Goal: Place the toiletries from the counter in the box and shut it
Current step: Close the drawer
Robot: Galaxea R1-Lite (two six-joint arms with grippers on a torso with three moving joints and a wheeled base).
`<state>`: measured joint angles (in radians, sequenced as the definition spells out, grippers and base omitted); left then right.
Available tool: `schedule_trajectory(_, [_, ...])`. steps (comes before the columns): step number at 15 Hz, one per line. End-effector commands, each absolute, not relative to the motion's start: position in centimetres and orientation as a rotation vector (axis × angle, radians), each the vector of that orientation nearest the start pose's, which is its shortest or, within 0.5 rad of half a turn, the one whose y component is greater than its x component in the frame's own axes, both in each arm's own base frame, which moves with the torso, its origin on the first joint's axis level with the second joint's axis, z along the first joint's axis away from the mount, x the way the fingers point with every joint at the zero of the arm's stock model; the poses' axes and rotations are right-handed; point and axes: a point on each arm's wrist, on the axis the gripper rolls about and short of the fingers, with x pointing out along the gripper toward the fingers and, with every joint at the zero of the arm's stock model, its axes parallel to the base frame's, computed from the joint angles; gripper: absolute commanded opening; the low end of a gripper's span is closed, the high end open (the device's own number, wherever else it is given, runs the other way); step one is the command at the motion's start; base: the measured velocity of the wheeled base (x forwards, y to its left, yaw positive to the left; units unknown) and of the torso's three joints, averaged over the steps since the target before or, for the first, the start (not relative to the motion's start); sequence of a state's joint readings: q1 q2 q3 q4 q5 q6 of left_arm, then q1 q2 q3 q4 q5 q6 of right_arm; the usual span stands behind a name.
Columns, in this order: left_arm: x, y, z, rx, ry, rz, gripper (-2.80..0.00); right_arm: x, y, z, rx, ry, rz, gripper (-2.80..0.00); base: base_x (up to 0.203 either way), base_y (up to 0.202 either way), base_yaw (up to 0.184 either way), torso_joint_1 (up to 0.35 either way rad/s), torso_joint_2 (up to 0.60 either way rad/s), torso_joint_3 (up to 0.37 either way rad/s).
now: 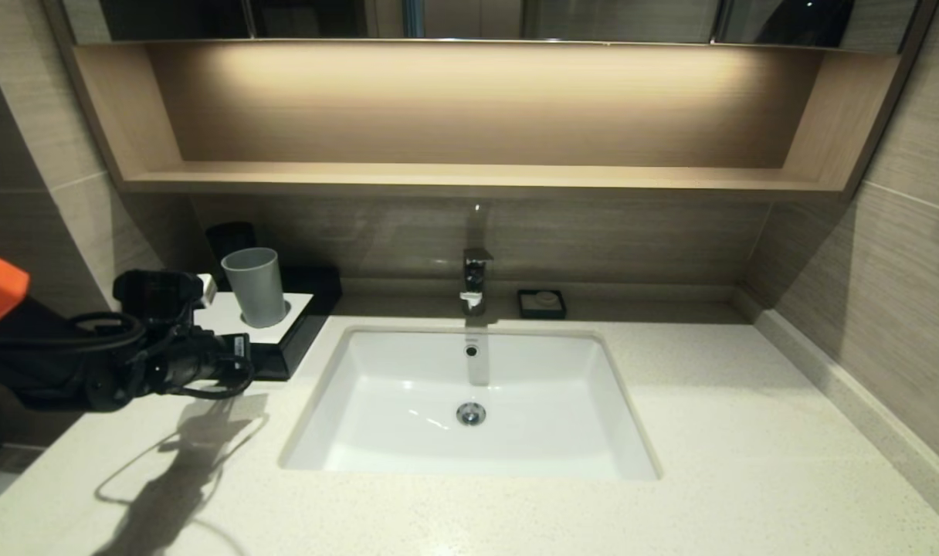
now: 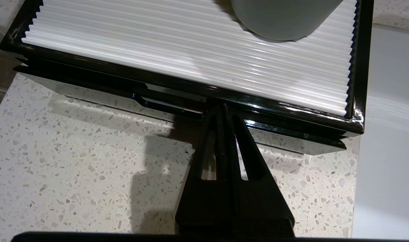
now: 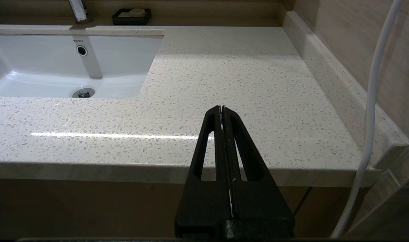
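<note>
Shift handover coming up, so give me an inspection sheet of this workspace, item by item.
Surface: counter speckled cream stone, bare where seen, white sink inset.
Job's things: box at the counter's left rear, drawer pushed in; toiletries: nothing seen.
Clutter: grey cup standing on the box's white top; soap dish beside the faucet.
Grippers: left gripper shut, tips at the box's drawer front; right gripper shut, empty, held off the counter's front edge.
Cables: white cable hanging by the right wall.
Surroundings: wooden shelf above: nothing seen on it.
</note>
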<state>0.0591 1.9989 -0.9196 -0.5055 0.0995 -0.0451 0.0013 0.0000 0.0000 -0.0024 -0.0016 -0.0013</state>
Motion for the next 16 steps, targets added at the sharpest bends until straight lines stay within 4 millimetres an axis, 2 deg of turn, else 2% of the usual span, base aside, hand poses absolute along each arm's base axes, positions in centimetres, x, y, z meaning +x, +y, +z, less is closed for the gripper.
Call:
schedule_trajectory(1, [36.0,2.4,9.9,-0.033,0.559,0.168,-2.80,-2.3,0.0,7.5,-0.002,-0.003,0.000,-2.80,0.000,0.000,0.000,0.000,0.00,0.000])
schedule_trajectory(8, [36.0,2.4,10.4,-0.036,0.522,0.168,-2.80,-2.3,0.0,7.5,-0.002,-0.003,0.000,-2.80,0.000,0.000,0.000,0.000,0.00,0.000])
schedule_trajectory(16, [32.6,2.2,15.2,-0.060,0.408,0.178,-2.80,-2.3,0.0,7.6,-0.002,-0.004,0.000,-2.80,0.000,0.000,0.000,0.000,0.00,0.000])
